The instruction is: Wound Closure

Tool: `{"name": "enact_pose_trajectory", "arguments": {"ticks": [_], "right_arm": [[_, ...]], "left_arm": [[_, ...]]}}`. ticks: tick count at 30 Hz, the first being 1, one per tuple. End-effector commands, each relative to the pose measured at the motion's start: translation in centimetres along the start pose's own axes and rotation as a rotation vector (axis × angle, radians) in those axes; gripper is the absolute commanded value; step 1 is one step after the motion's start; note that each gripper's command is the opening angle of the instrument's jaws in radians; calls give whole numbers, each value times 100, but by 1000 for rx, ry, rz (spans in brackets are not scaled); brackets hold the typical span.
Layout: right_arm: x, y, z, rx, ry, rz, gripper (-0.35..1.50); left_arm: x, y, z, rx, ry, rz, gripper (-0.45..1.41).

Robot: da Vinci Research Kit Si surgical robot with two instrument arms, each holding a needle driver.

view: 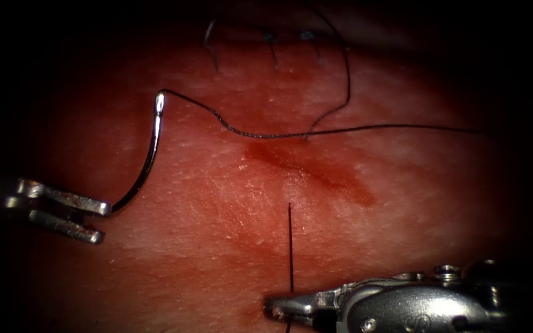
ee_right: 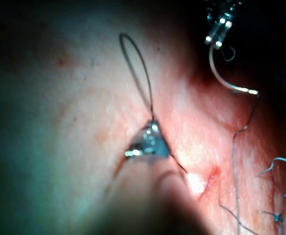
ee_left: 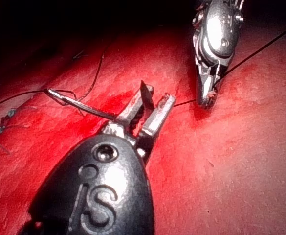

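Note:
The curved needle [view: 149,154] lies on the tissue [view: 217,234] at the left and is not in it. Its lower end touches the upper jaw tip of my left tool [view: 103,222], whose jaws stand apart with the needle between them. The same tool [ee_left: 155,98] has the needle [ee_left: 79,104] lying beside one jaw. Dark thread [view: 266,135] leaves the needle's upper end and runs right across the tissue. My right tool [view: 272,305] is at the bottom, shut on an upright strand of thread [view: 289,246]. Up close, its jaws [ee_right: 145,147] pinch a thread loop [ee_right: 138,68].
Several short cut thread ends with bluish knots [view: 271,43] sit in a row at the far top. A darker patch of red fluid [view: 322,176] stains the tissue's middle. The right tool's shaft [view: 427,305] fills the bottom right.

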Motion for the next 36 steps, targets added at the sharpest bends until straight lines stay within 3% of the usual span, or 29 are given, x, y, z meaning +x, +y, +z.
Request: {"name": "enact_pose_trajectory", "arguments": {"ticks": [1,7,12,13,14,17,19,20,28,36], "right_arm": [[17,-11,3,11,13,-6,-35],[55,-36,-3,47,54,-15,-35],[63,-32,-6,51,60,-33,-35],[61,-25,-7,53,59,-27,0],[58,-18,-9,46,60,-23,24],[40,4,-14,5,65,-8,89],[23,20,-14,-15,65,2,119],[10,30,-14,-21,58,6,126],[-67,65,12,-54,24,-4,140],[-111,65,51,-95,-55,-32,143]], "left_arm": [[-4,-2,6,0,0,1,-45],[-4,-2,6,0,0,1,-45],[-4,-2,6,0,0,1,-45],[-4,-2,6,0,0,1,-45],[-4,-2,6,0,0,1,-45],[-4,-2,7,0,0,1,-45],[-4,-2,7,0,0,0,-45],[-4,-2,7,1,0,1,-45],[-4,-2,7,1,0,1,-45],[-4,-2,7,1,0,1,-45]]}}
